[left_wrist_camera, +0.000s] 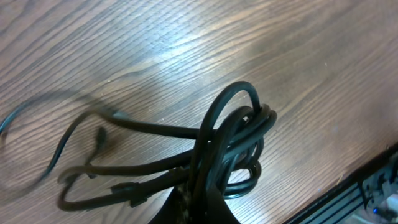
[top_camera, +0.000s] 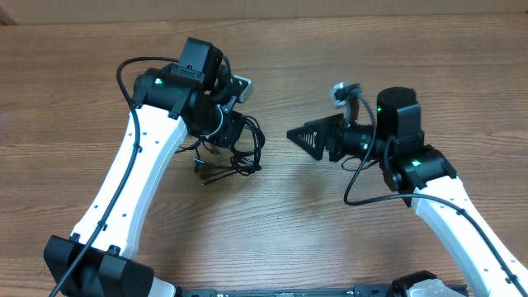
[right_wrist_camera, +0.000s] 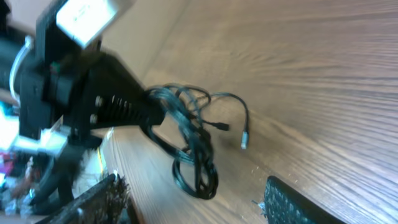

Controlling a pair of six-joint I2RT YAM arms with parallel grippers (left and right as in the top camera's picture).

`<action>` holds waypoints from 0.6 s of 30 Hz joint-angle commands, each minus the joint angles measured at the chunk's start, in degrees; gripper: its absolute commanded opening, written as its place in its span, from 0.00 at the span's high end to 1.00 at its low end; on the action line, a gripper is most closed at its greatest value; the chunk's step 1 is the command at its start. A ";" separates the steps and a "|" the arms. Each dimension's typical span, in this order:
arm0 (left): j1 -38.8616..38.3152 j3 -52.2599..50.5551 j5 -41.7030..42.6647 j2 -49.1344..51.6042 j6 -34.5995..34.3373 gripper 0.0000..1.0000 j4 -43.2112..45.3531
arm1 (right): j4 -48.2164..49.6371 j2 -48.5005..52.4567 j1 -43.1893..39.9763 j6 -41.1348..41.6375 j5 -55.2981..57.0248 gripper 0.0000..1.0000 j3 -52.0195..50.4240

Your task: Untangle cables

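Observation:
The cables (top_camera: 244, 153) are a bunch of thin black cords held above the wooden table, with loose plug ends trailing to the left (top_camera: 202, 171). My left gripper (top_camera: 228, 132) is shut on the bunch from above. In the left wrist view the cables (left_wrist_camera: 236, 134) loop out from between its closed fingers (left_wrist_camera: 200, 208). My right gripper (top_camera: 302, 136) is open and empty, to the right of the bunch and pointing at it, not touching. The right wrist view shows the cables (right_wrist_camera: 194, 146) hanging from the left gripper (right_wrist_camera: 127, 107), in front of my right fingers (right_wrist_camera: 193, 190).
Two small plug ends (right_wrist_camera: 244, 143) hang in the air beside the bunch. The wooden table (top_camera: 330, 231) extends all round. Thicker black wires run along both arms (top_camera: 124, 74).

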 commanded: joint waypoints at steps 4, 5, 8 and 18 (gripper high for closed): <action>-5.09 0.87 3.10 -0.98 3.78 0.96 0.15 | -2.58 -1.33 6.91 -13.20 -0.28 0.37 0.42; -5.95 0.87 3.10 -0.98 3.78 0.96 0.42 | -2.80 -1.33 7.78 -13.55 1.27 0.37 0.42; -8.31 0.87 2.89 -0.98 3.76 0.96 1.25 | -4.48 -1.33 9.60 -13.60 6.99 0.44 0.42; -9.09 0.87 1.09 -0.98 2.01 0.96 1.77 | -8.70 -1.33 10.14 -14.47 13.11 0.62 0.42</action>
